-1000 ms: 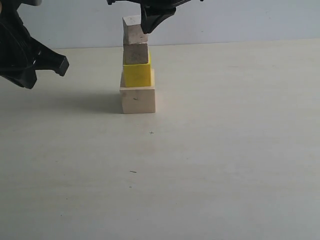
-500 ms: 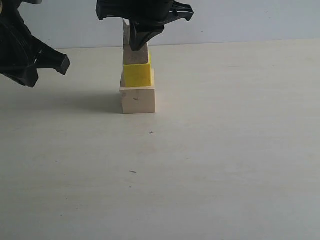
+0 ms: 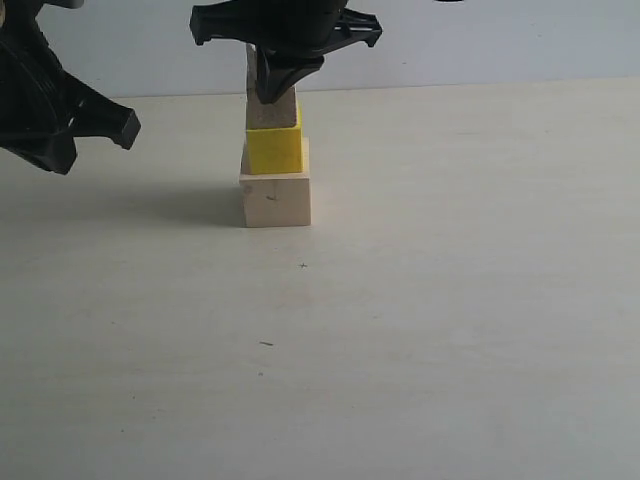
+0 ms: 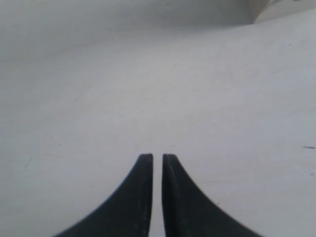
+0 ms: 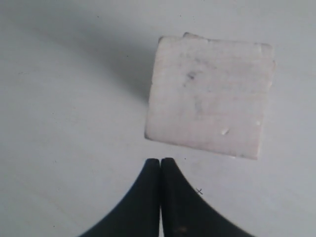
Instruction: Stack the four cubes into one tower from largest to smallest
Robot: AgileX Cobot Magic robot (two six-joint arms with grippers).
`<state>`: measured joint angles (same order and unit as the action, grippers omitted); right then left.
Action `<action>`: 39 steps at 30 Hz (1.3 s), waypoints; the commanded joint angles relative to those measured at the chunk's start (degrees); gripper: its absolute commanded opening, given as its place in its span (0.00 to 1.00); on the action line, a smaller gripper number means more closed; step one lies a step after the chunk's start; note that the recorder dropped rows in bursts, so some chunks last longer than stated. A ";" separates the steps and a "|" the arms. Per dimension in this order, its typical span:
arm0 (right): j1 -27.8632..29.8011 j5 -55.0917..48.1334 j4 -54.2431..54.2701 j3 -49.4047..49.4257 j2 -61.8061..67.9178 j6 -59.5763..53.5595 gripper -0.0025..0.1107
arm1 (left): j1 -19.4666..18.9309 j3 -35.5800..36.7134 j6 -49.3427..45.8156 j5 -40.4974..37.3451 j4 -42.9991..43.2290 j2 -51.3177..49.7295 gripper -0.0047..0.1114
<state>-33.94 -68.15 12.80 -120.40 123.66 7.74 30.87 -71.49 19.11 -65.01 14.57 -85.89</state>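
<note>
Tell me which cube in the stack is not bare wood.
The bright yellow cube, sitting directly on the large bottom cube; the others are pale wood.

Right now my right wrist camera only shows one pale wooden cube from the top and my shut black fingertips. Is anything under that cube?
Observer: Yes. In the exterior view, that small pale wooden cube tops a tower. Under it are a slightly bigger pale wooden cube, a bright yellow cube and the largest pale wooden cube, which sits on the table.
Operator: Where's my other arm?
Observer: The left gripper hangs to the left of the tower, apart from it.
Operator: Is it holding something?
Observer: No. The left wrist view shows its fingertips nearly together, with nothing between them.
</note>
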 commanded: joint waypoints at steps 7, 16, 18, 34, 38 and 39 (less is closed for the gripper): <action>-0.07 2.40 0.16 0.15 0.71 -0.55 0.02 | -0.06 0.21 0.18 0.63 -0.07 0.56 0.12; -0.07 4.25 0.16 0.15 0.71 -0.65 0.02 | -0.06 0.21 0.18 0.63 -0.07 0.56 0.12; -0.07 4.61 0.16 0.15 0.71 -0.65 0.02 | -0.06 0.21 0.18 0.63 -0.07 0.56 0.12; -0.07 5.98 0.60 0.15 0.61 -0.65 0.02 | -0.06 0.21 0.18 0.63 -0.07 0.56 0.12; -0.07 5.48 0.65 0.15 0.50 -0.77 0.02 | -0.06 0.21 0.18 0.63 -0.07 0.56 0.12; -0.07 5.20 0.65 0.15 0.40 -0.92 0.02 | -0.06 0.21 0.18 0.63 -0.07 0.56 0.12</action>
<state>-33.94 -63.19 13.39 -120.40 124.59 7.39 30.87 -71.49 19.11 -65.01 14.57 -85.89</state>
